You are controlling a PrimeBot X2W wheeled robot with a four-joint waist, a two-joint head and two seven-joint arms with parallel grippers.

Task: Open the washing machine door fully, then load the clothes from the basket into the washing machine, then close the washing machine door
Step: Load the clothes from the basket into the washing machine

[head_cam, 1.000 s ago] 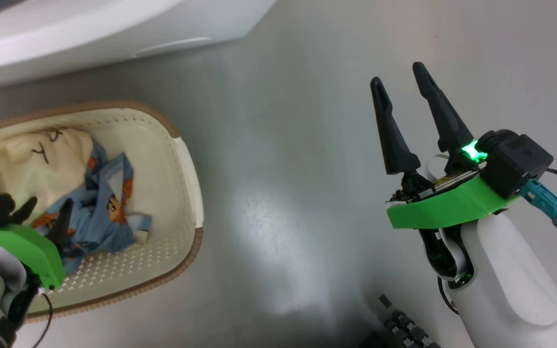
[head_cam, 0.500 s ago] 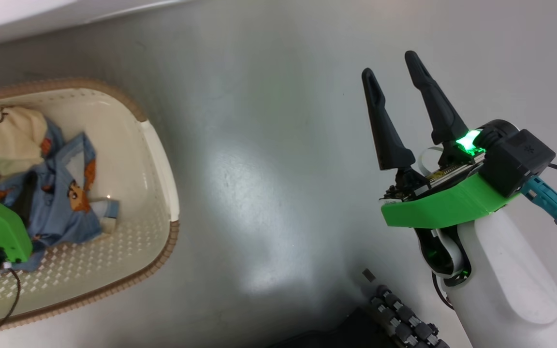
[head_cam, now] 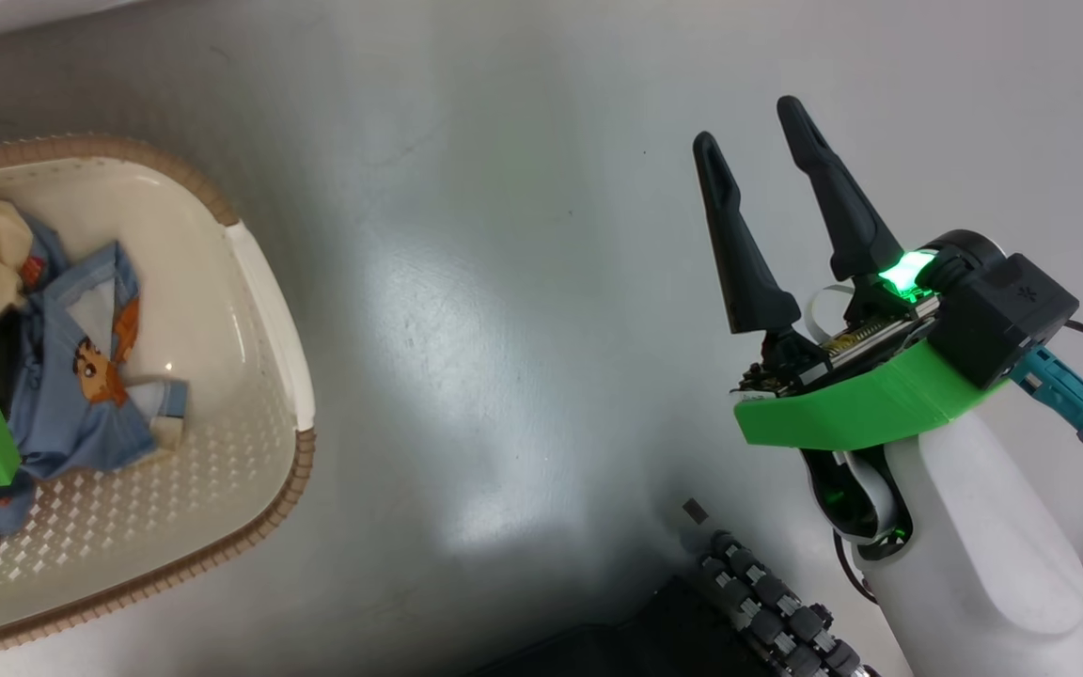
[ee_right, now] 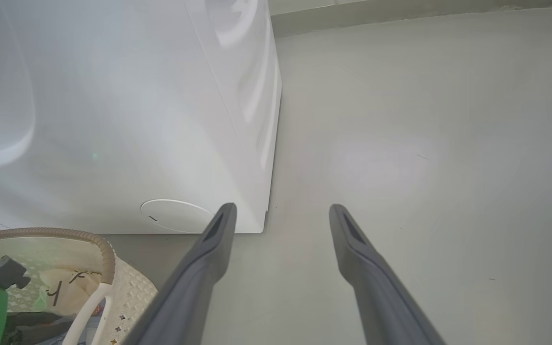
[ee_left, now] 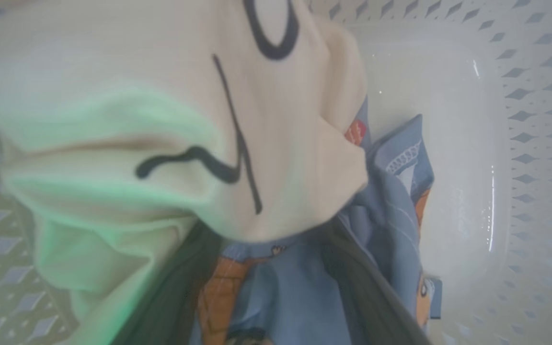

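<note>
The washing machine [ee_right: 113,120] stood big and white at the far left, its round white flap [ee_right: 175,215] low on the front near the corner. Only part of its door was in view. Just in front of it, on the grey floor [head_cam: 523,282], sat the basket [head_cam: 271,320], upright, one white-handled side turned to the right; its left part ran out of the head view, so its long axis could not be judged.

Inside lay the clothes [head_cam: 62,395], a rumpled heap against the basket's left side: the cream garment [ee_left: 161,120] with dark scribbled lines bunched on top, the light blue printed fabric [ee_left: 391,191] spilling out from under it to the right.

And there was the left gripper [ee_left: 269,258], down in that heap, fingers [ee_left: 367,287] spread with blue fabric between them and their tips buried under the cream cloth.

Well apart on the right, the right gripper [head_cam: 748,122] hung over bare floor, fingers parted, pointing far, holding nothing.
</note>
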